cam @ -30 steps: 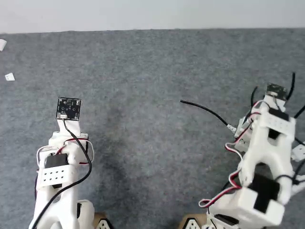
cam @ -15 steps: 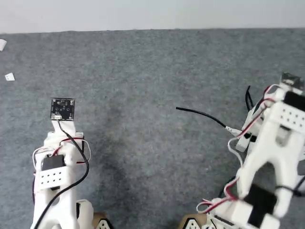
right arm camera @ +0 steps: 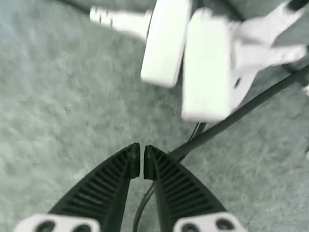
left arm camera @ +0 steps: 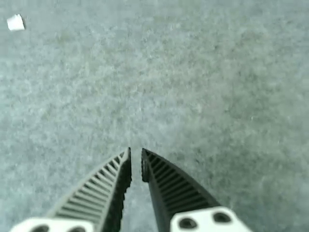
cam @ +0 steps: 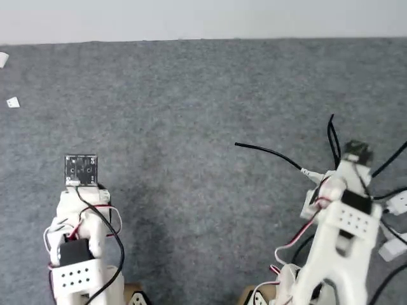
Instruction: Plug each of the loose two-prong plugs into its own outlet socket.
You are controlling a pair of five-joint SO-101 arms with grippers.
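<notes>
R pincer (right arm camera: 139,162) narrow, tips almost touching. 2 white blocks just ahead of it, slim block (right arm camera: 166,41) and wide block (right arm camera: 207,67), lower right in high view. 1 black cable (right arm camera: 231,118) runs beside the tips. L pincer (left arm camera: 135,162) narrow too, over grey tabletop (left arm camera: 203,72).

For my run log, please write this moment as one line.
left hand: shut, empty, over grey mat | right hand: shut, empty, by white blocks and black cable

This looks like a robotics lab test rig. A grey felt-like mat (cam: 191,95) covers the bench up to a plain pale wall (cam: 203,19) at 12 o'clock. The white plastic left arm (cam: 79,254) at 7 o'clock and right arm (cam: 340,248) at 5 o'clock have exposed wiring. Loose black cables (cam: 270,152) lie at 3 o'clock.
</notes>
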